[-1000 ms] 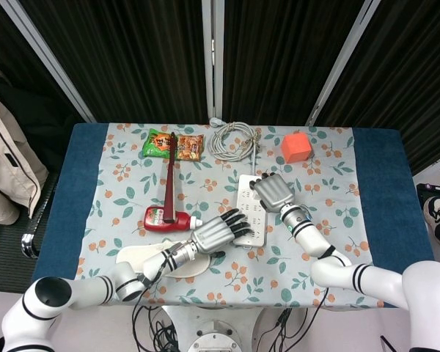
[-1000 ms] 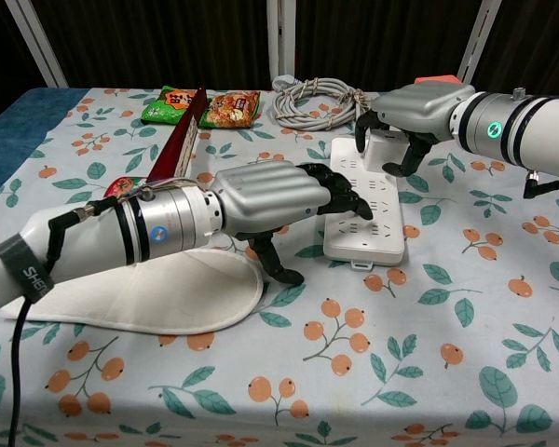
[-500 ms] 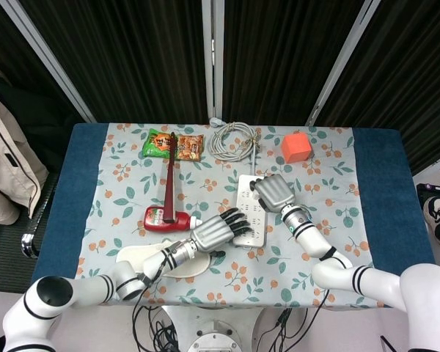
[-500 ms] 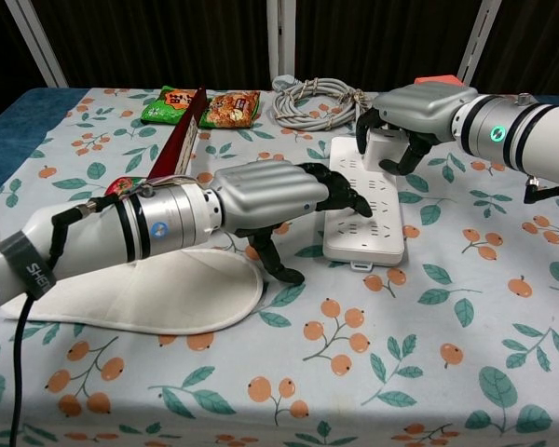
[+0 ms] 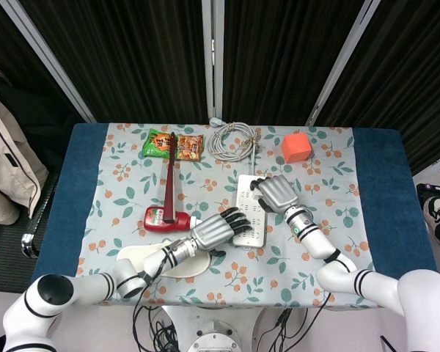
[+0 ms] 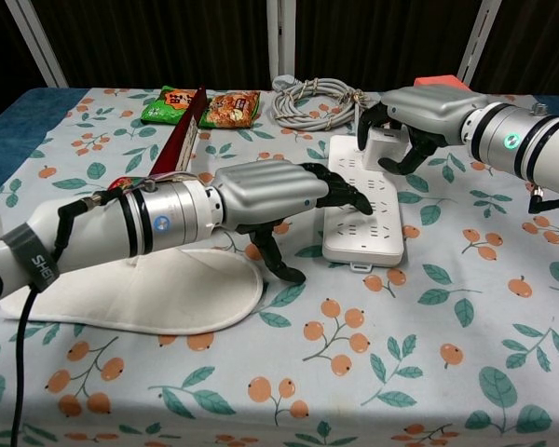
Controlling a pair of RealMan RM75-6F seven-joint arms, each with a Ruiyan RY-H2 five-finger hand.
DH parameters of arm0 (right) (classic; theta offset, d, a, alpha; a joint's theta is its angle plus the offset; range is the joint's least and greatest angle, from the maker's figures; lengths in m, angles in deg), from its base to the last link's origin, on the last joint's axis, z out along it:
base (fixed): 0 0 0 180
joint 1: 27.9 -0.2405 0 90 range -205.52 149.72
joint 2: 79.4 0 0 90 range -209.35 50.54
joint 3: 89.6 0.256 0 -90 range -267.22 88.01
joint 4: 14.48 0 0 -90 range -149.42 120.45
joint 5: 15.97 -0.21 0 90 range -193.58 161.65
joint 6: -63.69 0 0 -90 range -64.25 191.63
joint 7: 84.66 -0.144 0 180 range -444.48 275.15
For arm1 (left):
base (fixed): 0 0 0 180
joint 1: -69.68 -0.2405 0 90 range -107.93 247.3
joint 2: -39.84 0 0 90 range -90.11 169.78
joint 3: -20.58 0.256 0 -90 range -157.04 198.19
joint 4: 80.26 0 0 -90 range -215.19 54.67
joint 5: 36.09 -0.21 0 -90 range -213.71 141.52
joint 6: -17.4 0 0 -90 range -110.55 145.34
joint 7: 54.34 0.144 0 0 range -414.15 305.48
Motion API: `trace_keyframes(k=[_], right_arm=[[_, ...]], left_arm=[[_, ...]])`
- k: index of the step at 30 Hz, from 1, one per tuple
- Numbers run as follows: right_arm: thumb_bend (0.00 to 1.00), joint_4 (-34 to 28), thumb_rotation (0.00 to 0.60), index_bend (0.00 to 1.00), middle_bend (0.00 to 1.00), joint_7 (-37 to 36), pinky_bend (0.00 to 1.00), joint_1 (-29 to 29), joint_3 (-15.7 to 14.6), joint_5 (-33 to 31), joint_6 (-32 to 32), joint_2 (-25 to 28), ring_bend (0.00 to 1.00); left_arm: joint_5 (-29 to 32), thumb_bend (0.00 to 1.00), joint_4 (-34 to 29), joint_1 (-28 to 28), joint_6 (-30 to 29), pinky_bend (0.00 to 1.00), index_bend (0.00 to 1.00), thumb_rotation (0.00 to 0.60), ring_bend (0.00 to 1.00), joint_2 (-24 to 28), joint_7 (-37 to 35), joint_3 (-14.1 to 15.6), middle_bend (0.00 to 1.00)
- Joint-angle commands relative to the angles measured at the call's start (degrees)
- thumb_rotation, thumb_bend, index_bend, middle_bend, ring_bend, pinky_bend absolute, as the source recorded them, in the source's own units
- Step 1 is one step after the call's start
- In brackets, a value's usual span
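Reaching palm-down from the near left, left hand [image 6: 270, 191] laying spread fingertips on the near end of the white power strip [image 6: 366, 209], thumb hanging beside its left edge, grasping nothing. Arching in from the right over the strip's far end, right hand [image 6: 417, 116] pinching a white plug block [image 6: 386, 149] between curled fingers and thumb, holding it at the sockets. Lying lengthwise at the middle of the floral tablecloth [image 5: 205, 183], strip sitting beside a red bottle [image 5: 165, 218] and a white cloth pad [image 6: 121, 298], with coiled grey cable [image 5: 233, 139], orange cube [image 5: 296, 147] and two snack packets [image 5: 173, 145] resting farther back.
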Motion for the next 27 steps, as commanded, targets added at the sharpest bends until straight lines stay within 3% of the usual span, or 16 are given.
trace_keyframes(k=[1, 27], right_arm=[[0.69, 1.49, 0.6, 1.0, 0.74, -2.58, 0.54, 0.79, -0.3, 1.52, 0.88, -0.84, 0.58], [0.71, 6.02, 0.6, 1.0, 0.75, -13.37, 0.57, 4.13, -0.44, 7.57, 6.26, -3.17, 0.59]], left_arm=[[0.29, 0.07, -0.17, 0.24, 0.3, 0.07, 0.13, 0.6, 0.06, 0.21, -0.54, -0.12, 0.14], [2.4, 0.07, -0.58, 0.95, 1.92, 0.07, 0.13, 0.6, 0.06, 1.13, -0.87, -0.4, 0.15]])
